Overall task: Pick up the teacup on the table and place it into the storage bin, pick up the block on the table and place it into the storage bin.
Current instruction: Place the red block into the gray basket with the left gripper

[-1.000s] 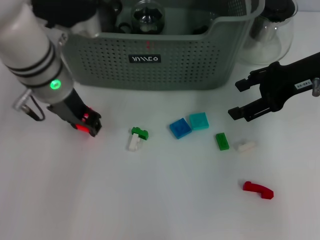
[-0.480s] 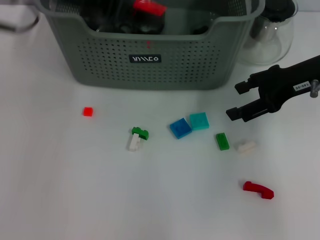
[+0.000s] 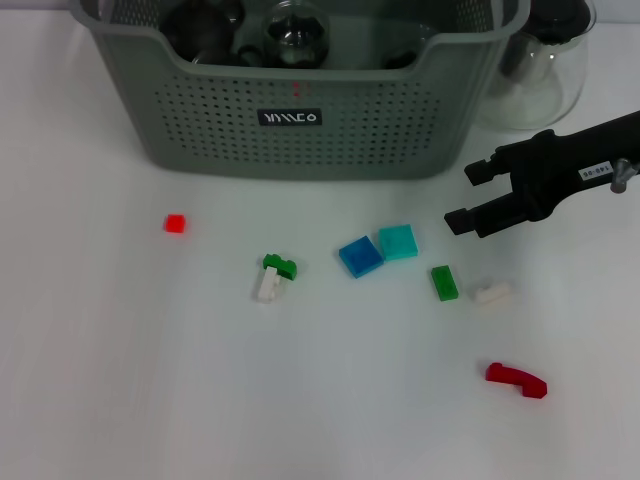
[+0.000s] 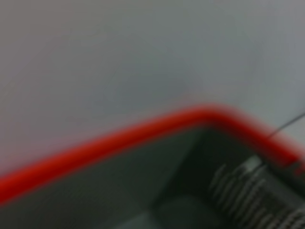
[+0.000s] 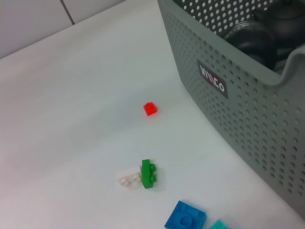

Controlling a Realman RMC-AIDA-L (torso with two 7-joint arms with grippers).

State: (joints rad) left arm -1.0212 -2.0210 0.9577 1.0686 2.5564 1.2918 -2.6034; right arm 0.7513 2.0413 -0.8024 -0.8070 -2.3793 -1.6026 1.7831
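Since a moment ago the left arm has left the head view, and the small red square block [image 3: 175,223] lies alone on the white table [image 3: 120,380], before the grey-green perforated plastic storage bin [image 3: 300,110]. The black right gripper [image 3: 472,197] has crept leftward, fingers spread and empty, above the green rectangular block [image 3: 444,282] and the white block [image 3: 492,293].

Counted 1 storage bin [image 3: 300,110] w/ dark glassware inside, number unclear. Saw 1 clear glass jug [image 3: 545,60] beside it. Loose blocks on table: 8 total — 1 small red [image 3: 175,223], 1 green-and-white pair [image 3: 274,277] (2 pcs), 1 blue [image 3: 360,256], 1 teal [image 3: 398,241], 1 green [image 3: 444,282], 1 white [image 3: 492,293], 1 curved red [image 3: 516,380]. Spotted 1 gripper [image 3: 470,196].
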